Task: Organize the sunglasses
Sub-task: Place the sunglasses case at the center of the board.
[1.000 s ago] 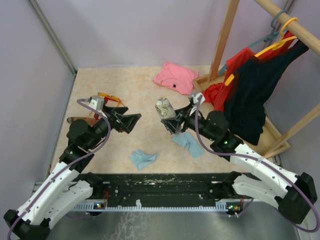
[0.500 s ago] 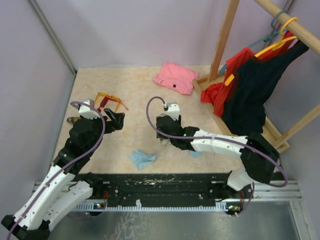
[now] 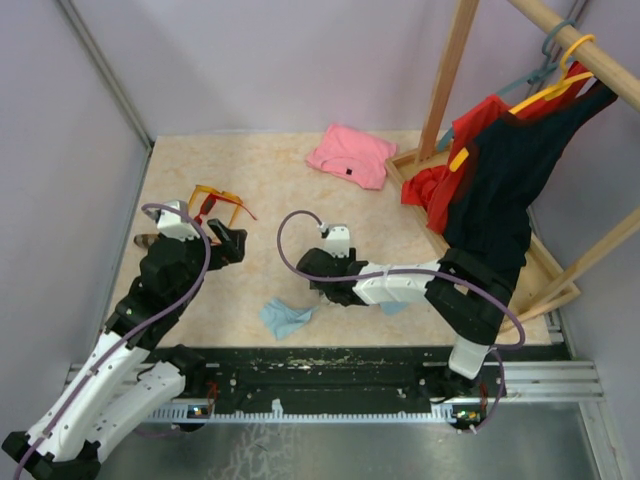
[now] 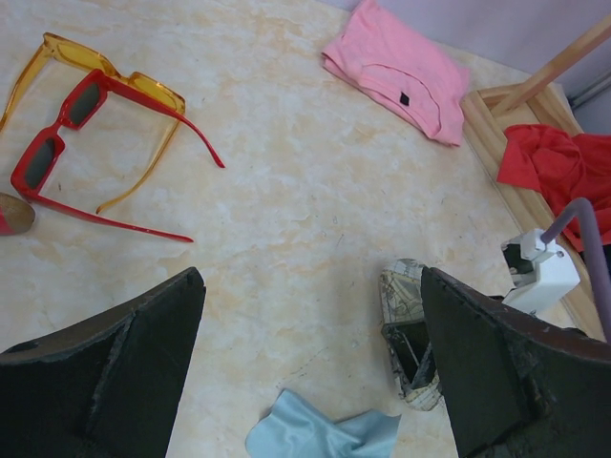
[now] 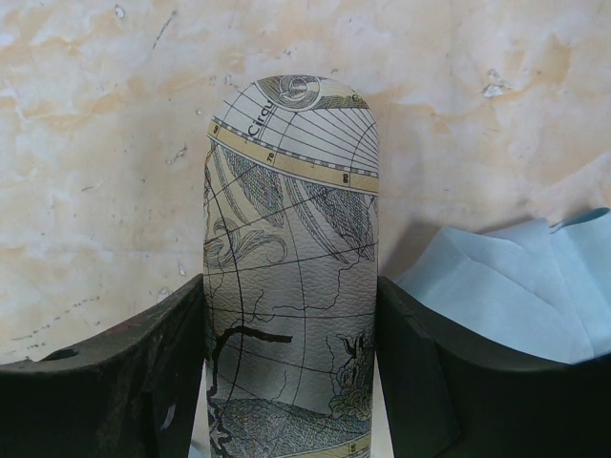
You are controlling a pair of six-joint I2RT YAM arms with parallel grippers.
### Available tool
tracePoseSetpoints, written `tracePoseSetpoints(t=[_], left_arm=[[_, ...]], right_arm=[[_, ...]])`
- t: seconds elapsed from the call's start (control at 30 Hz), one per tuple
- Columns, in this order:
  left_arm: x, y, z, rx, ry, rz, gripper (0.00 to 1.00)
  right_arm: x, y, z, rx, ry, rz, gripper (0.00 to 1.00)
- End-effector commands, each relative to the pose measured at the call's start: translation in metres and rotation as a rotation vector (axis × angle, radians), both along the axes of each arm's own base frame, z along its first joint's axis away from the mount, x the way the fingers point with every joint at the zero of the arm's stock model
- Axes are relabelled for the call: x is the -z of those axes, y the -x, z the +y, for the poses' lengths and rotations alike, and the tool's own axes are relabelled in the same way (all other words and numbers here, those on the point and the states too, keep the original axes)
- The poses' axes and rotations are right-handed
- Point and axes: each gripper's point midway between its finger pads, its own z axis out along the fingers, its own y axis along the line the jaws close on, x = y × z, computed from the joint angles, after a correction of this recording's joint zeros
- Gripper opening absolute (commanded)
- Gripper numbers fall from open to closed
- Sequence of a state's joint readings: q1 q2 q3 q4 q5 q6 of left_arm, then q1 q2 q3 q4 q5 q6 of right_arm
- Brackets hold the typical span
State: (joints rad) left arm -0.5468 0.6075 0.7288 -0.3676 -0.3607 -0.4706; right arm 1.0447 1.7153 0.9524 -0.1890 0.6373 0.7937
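Two pairs of sunglasses lie overlapping at the far left of the table: a red pair with dark lenses [image 4: 67,134] [image 3: 208,203] and an orange-amber pair [image 4: 115,72] [image 3: 228,195]. My left gripper [image 4: 312,286] [image 3: 232,245] hovers open and empty to the near right of them. My right gripper [image 5: 289,286] [image 3: 322,285] is low over the table's middle, shut on a grey map-patterned case [image 5: 291,239] [image 4: 406,305], with a finger pressed against each side. In the left wrist view a dark gripper finger lies across the case's side.
One light blue cloth [image 3: 285,318] [image 4: 325,434] lies near the front, another [image 5: 516,286] right beside the case. A pink shirt [image 3: 350,155] is at the back. A wooden rack with red and dark clothes [image 3: 500,180] fills the right side. A brown case end [image 4: 14,215] shows at the left.
My right arm has moved down toward the table's middle with the patterned case in its grip. My left gripper has drawn back slightly and stays open.
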Motion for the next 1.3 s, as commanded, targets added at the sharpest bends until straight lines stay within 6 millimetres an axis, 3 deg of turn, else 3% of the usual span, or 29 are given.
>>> tracePoseSetpoints(t=[0.0, 0.13, 0.37, 0.63, 0.7, 0.87, 0.93, 1.03, 1.27], left_arm=[[-0.007, 0.000, 0.005, -0.017, -0.007, -0.013, 0.99], [-0.004, 0.001, 0.007, -0.024, -0.009, -0.006, 1.00], [0.000, 0.000, 0.008, -0.039, -0.017, 0.010, 0.99], [0.003, -0.001, 0.011, -0.058, -0.027, 0.031, 1.00], [0.002, -0.001, 0.014, -0.075, -0.029, 0.037, 0.99], [-0.001, 0.002, 0.018, -0.095, -0.025, 0.055, 1.00], [-0.002, 0.000, 0.016, -0.092, -0.024, 0.053, 0.99], [0.001, -0.004, 0.011, -0.077, -0.034, 0.076, 0.99], [0.005, -0.016, -0.025, 0.082, -0.050, 0.109, 1.00]], right_arm=[[-0.014, -0.008, 0.031, -0.010, -0.109, -0.049, 0.29], [-0.003, -0.005, 0.032, -0.025, -0.102, -0.025, 0.41], [-0.012, -0.005, 0.033, -0.051, -0.118, -0.047, 0.69], [-0.027, -0.005, 0.033, -0.070, -0.132, -0.063, 0.81], [-0.036, -0.005, 0.032, -0.077, -0.133, -0.078, 0.82], [-0.099, -0.016, 0.025, -0.047, -0.192, -0.192, 0.85], [-0.115, -0.018, 0.026, -0.098, -0.225, -0.213, 0.86], [-0.120, -0.029, 0.006, -0.095, -0.248, -0.218, 0.92], [-0.099, -0.042, -0.070, -0.038, -0.320, -0.130, 0.94]])
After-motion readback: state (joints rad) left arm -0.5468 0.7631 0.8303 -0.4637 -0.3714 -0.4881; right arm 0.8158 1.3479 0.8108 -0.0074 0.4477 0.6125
